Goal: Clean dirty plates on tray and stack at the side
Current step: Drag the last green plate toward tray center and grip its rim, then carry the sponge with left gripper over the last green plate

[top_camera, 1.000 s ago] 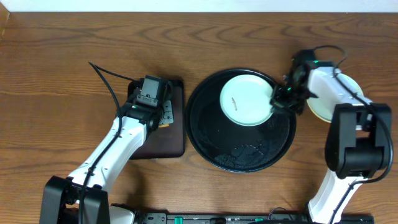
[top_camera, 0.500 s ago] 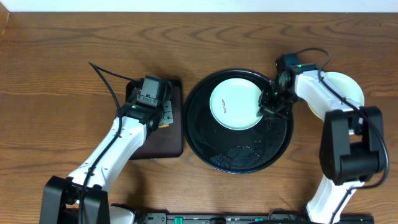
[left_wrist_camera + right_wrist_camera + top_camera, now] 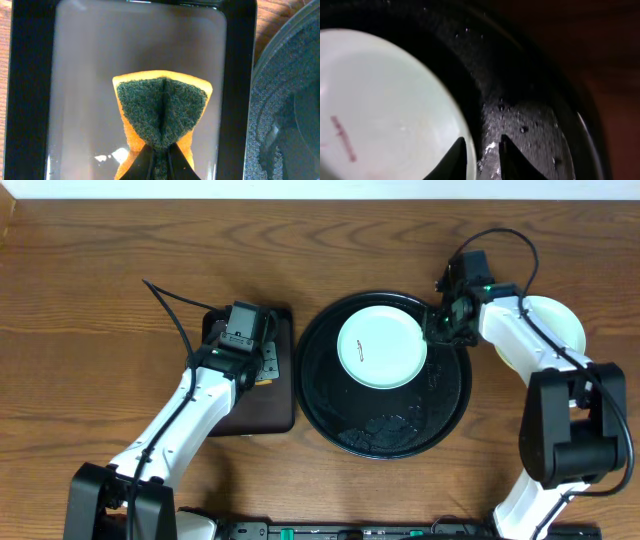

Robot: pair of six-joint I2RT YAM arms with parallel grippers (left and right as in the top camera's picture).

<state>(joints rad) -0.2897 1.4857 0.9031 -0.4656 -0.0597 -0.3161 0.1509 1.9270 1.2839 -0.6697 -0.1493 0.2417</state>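
Note:
A pale mint-white plate [image 3: 382, 346] with a small brown smear [image 3: 344, 139] lies flat in the upper part of the round black tray [image 3: 345, 415]. My right gripper [image 3: 437, 330] hovers at the plate's right rim. In the right wrist view it [image 3: 482, 145] stands open, one finger over the plate [image 3: 385, 110], the other over the wet tray floor [image 3: 530, 100]. A pale yellow plate [image 3: 562, 320] rests on the table to the right, partly hidden by the right arm. My left gripper [image 3: 161, 149] is shut on a green and orange sponge [image 3: 161, 107].
The sponge hangs over a small black rectangular tray [image 3: 240, 75], which sits left of the round tray [image 3: 285, 100]. Water drops cover the round tray's floor. A black cable [image 3: 165, 298] runs along the left arm.
The right gripper pushed the mint-white plate leftward in the tray, then opened, drawing back slightly toward the far rim. The left arm has not moved.

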